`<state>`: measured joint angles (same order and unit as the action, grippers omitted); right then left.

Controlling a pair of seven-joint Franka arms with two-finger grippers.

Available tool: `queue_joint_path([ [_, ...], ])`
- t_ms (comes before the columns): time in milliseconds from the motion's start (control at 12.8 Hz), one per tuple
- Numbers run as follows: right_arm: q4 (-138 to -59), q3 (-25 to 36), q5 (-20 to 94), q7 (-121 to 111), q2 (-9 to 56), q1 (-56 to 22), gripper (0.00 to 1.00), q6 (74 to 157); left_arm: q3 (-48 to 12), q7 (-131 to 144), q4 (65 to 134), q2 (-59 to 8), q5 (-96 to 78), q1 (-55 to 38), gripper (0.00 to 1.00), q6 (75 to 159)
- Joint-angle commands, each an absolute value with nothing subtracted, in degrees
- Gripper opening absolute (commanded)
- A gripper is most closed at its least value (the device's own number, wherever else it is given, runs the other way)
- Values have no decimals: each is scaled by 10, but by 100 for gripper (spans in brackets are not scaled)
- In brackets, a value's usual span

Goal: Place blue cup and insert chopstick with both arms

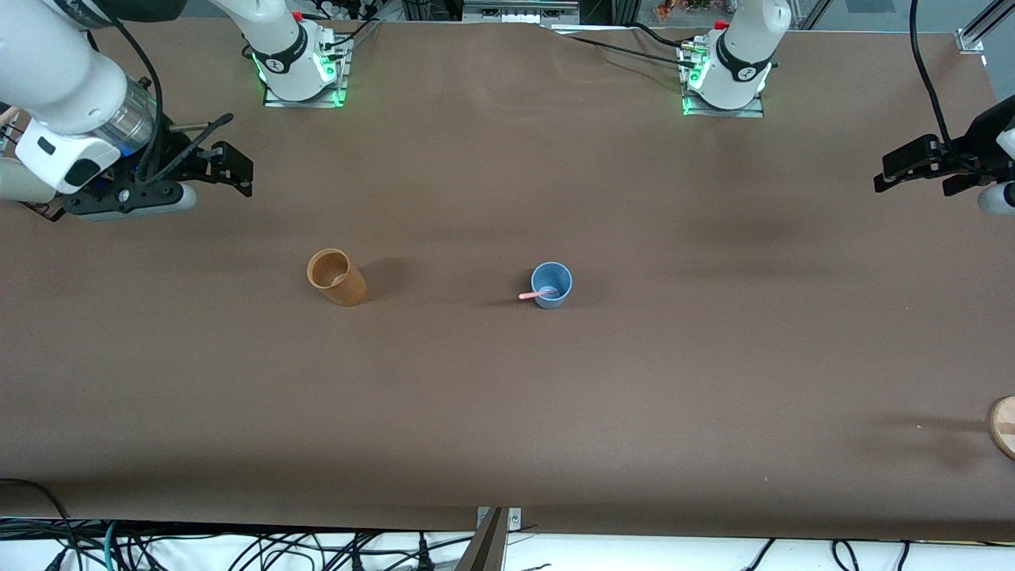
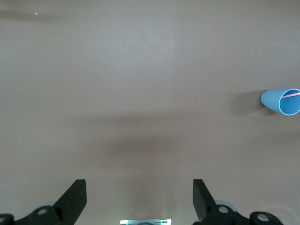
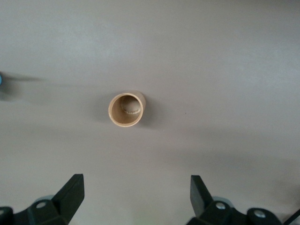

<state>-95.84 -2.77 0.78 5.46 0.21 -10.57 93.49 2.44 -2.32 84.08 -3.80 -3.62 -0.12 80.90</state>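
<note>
The blue cup (image 1: pixel 551 284) stands upright near the middle of the table. The pink chopstick (image 1: pixel 538 295) leans inside it, one end poking over the rim toward the right arm's end. The left wrist view shows the same blue cup (image 2: pixel 281 101) with the chopstick (image 2: pixel 293 94) in it. My left gripper (image 1: pixel 920 173) hovers open and empty over the left arm's end of the table, well away from the cup; its view shows the cup only at the right edge. My right gripper (image 1: pixel 230 170) hovers open and empty over the right arm's end; the right gripper (image 3: pixel 136 192) holds nothing.
An orange-brown cup (image 1: pixel 337 277) stands beside the blue cup, toward the right arm's end; the right wrist view looks down into this brown cup (image 3: pixel 125 109). A round wooden object (image 1: pixel 1003 426) sits at the table's edge at the left arm's end. Cables run along the front edge.
</note>
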Motion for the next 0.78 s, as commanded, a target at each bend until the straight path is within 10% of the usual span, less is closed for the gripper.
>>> queue_joint_path([
  [0,-934,-38,9,47,19,-100,100,914,27,-22,840,-38,-47,-4,100,803],
  [706,-926,-37,10,43,24,-101,100,913,28,-23,838,-39,-47,-4,100,803],
])
